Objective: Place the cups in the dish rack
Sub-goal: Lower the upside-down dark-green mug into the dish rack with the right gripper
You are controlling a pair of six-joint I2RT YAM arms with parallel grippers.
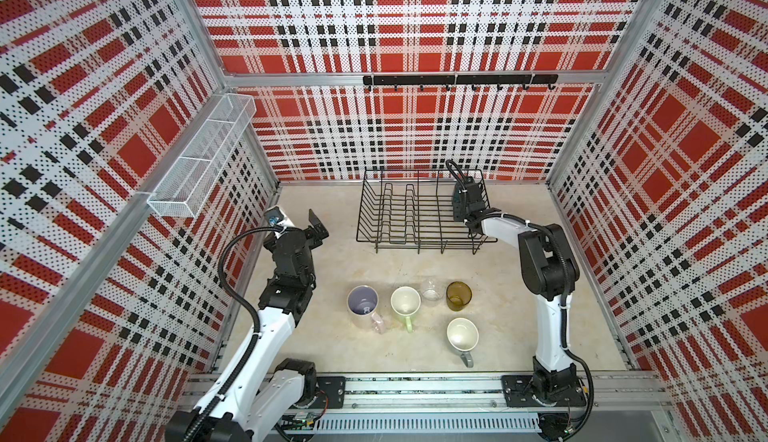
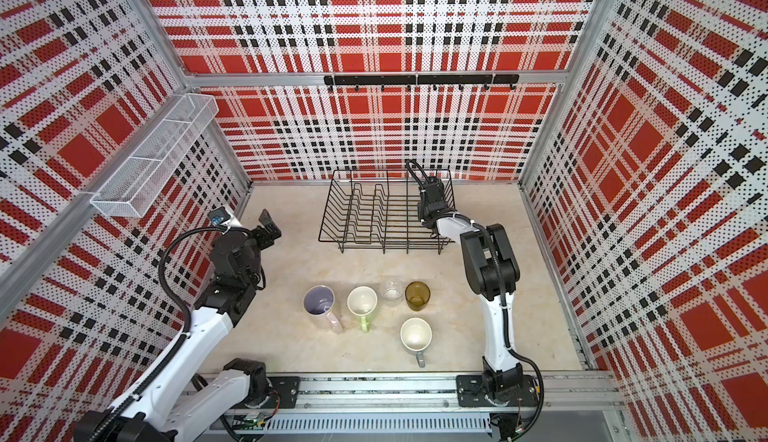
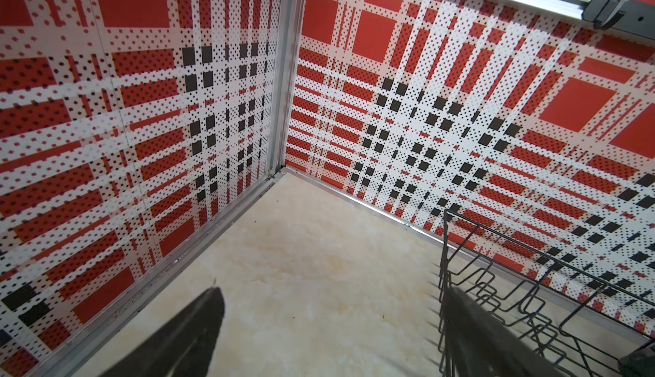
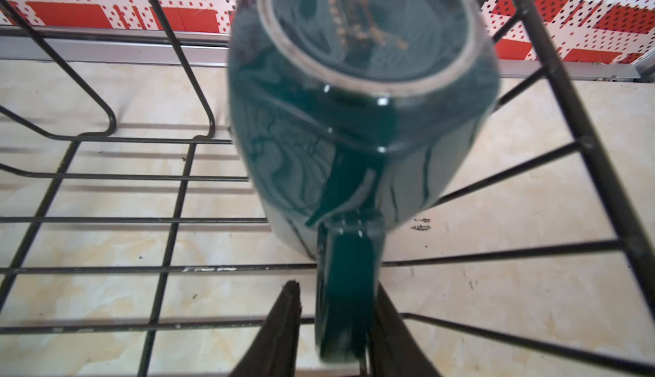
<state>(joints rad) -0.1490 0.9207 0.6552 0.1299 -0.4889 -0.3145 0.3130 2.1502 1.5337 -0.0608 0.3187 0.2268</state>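
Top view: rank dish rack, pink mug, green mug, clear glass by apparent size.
1. dish rack
2. pink mug and green mug: about alike, not ranked
3. clear glass: smallest

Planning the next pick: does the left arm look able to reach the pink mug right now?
Probably yes: the left claw is open and empty, the pink mug stands nearest that arm, and only bare table lies between them.
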